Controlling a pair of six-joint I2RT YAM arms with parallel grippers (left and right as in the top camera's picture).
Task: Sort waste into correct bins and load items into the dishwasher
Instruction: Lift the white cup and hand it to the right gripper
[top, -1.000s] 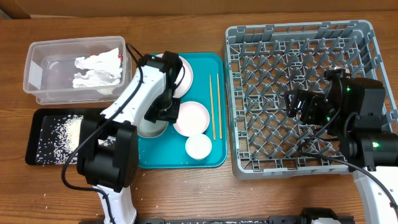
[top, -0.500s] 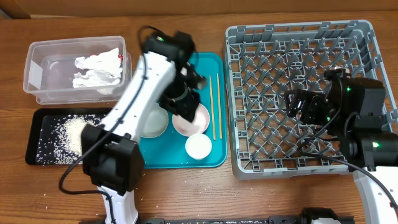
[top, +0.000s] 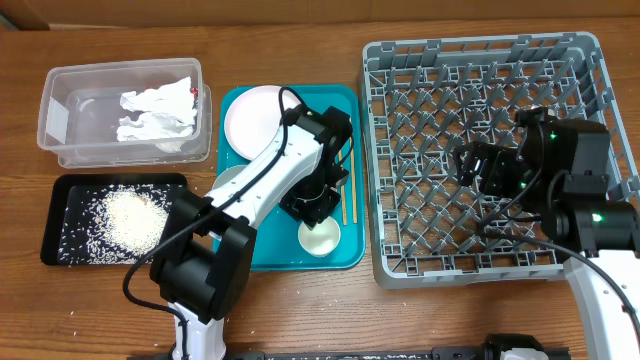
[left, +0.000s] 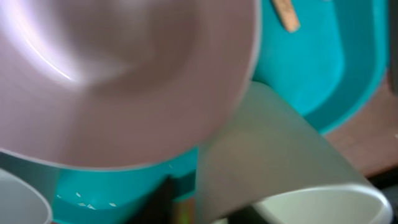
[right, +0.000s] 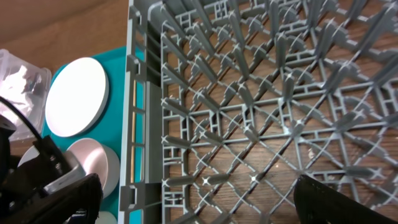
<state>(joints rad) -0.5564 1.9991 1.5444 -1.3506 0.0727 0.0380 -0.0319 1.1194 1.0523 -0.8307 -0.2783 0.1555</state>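
Note:
My left gripper (top: 316, 205) hangs low over the teal tray (top: 240, 255), covering the pink bowl beside the chopsticks (top: 345, 170). In the left wrist view a blurred white dish (left: 118, 74) fills the frame, a cup sits at the lower right, and one dark finger (left: 163, 200) shows below the dish's rim; the jaws' state is unclear. The large plate (top: 255, 120) and a cup lie on the tray. My right gripper (top: 482, 170) hovers open and empty over the grey dish rack (top: 372, 150). Napkins (top: 155, 112) lie in the clear tub (top: 60, 120); rice (top: 130, 215) covers the black tray (top: 60, 250).
Another white dish (top: 228, 178) peeks out from under the left arm on the tray's left side. The right wrist view shows the rack's pegs (right: 261, 124), the large plate (right: 76, 96) and a dish (right: 93, 168) beyond the rack wall. Stray rice grains dot the table front.
The left arm shifted a little to the right over the pink bowl, uncovering the rice pile. The right arm barely moved.

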